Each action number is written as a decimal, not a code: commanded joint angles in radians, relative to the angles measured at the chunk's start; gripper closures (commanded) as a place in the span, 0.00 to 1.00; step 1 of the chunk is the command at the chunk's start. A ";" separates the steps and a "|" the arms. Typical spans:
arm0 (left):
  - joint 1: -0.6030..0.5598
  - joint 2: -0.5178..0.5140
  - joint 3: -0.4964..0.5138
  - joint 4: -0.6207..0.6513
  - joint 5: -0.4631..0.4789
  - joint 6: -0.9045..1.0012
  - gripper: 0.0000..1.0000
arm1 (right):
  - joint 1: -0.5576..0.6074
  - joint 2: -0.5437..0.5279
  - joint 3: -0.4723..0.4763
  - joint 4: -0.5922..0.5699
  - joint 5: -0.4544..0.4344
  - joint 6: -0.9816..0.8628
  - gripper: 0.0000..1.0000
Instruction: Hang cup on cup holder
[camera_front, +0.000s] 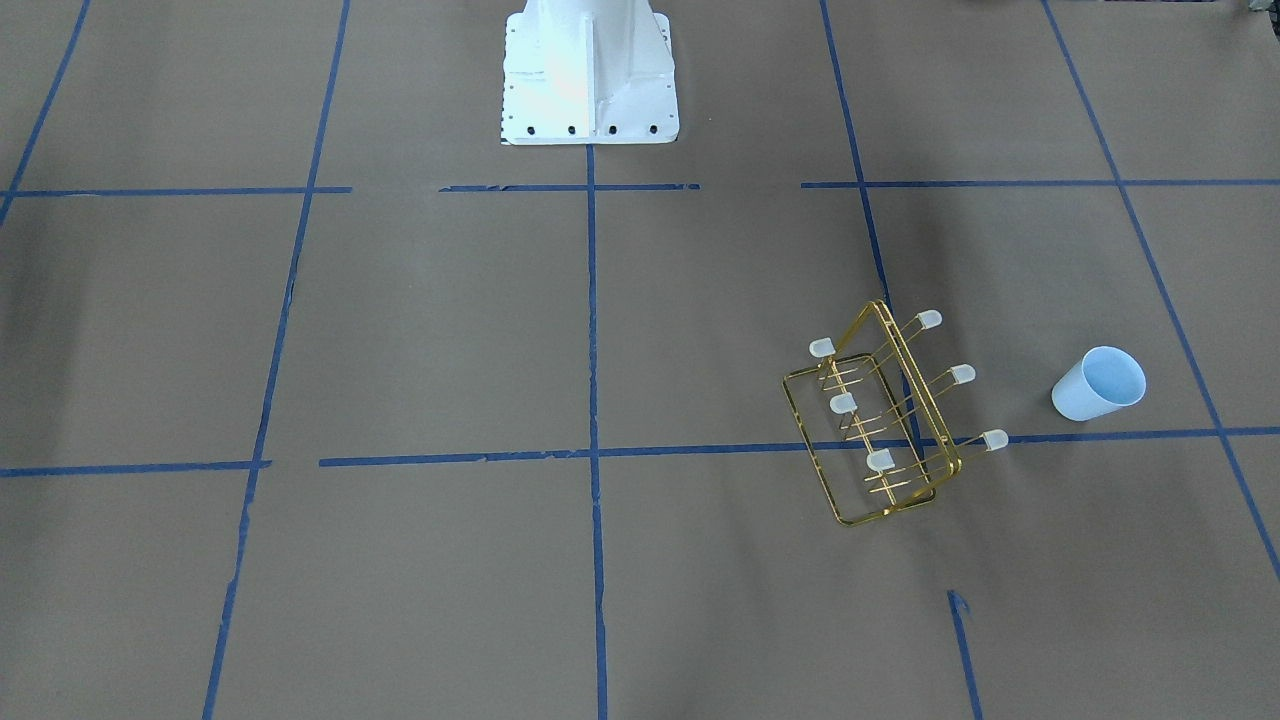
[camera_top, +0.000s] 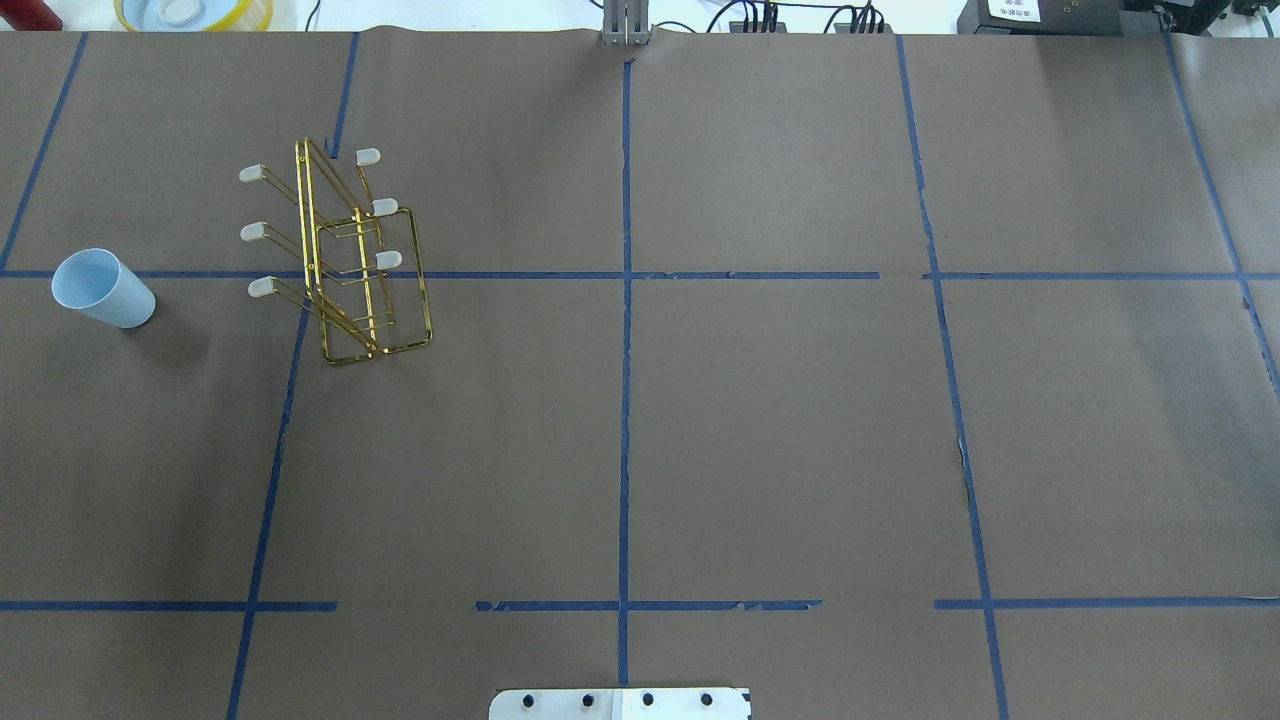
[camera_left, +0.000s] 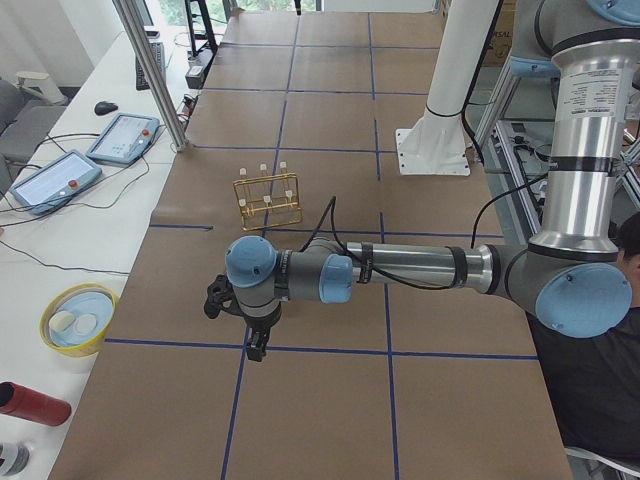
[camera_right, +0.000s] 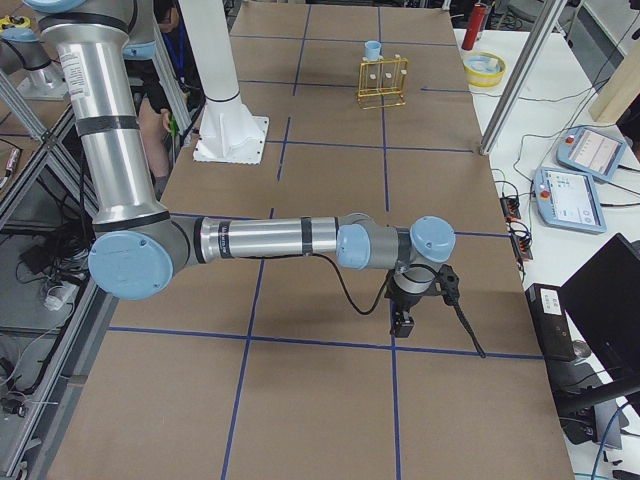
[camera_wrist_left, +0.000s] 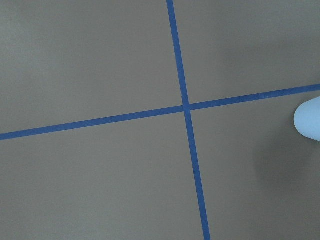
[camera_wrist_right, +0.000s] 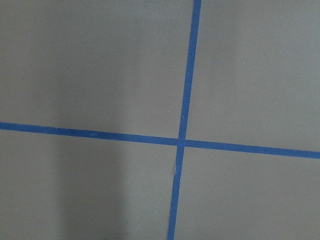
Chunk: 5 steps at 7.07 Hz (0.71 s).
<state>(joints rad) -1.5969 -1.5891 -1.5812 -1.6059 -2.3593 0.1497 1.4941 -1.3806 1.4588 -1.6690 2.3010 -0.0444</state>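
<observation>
In the overhead view the cup (camera_top: 103, 288) stands at the far left of the table (camera_top: 800, 450), upright with its mouth up, just below a line of blue tape (camera_top: 760, 275). To its right, apart from it and not touching, the cup holder (camera_top: 345, 255) stands on its rectangular base. Three capped prongs slant out toward the cup and three toward the other side, and none of them carries anything. The white robot base (camera_top: 620, 703) shows at the bottom edge, in the middle.

From the table's left end, the left arm reaches out low over the brown paper with the left gripper (camera_left: 257, 347) pointing down, short of the rack. Its fingers are too small and dark in this view to tell whether they are apart or together. Its wrist camera sees a tape crossing and, at the right edge, a pale rounded shape that is probably the cup's side (camera_wrist_left: 308, 120).

From the right end, the right gripper (camera_right: 403, 322) hangs over the paper, well away from cup and rack. I cannot tell how its fingers stand either.
</observation>
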 joint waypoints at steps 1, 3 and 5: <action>0.000 0.012 0.000 -0.032 0.000 0.001 0.00 | 0.000 0.000 0.000 0.000 0.000 0.000 0.00; 0.000 0.014 0.003 -0.042 0.000 -0.004 0.00 | 0.000 0.000 0.000 0.000 0.000 0.000 0.00; 0.000 0.014 0.004 -0.042 -0.002 -0.004 0.00 | 0.000 0.000 0.000 0.000 0.000 0.000 0.00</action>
<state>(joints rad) -1.5969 -1.5759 -1.5780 -1.6468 -2.3604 0.1460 1.4941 -1.3806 1.4588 -1.6689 2.3010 -0.0445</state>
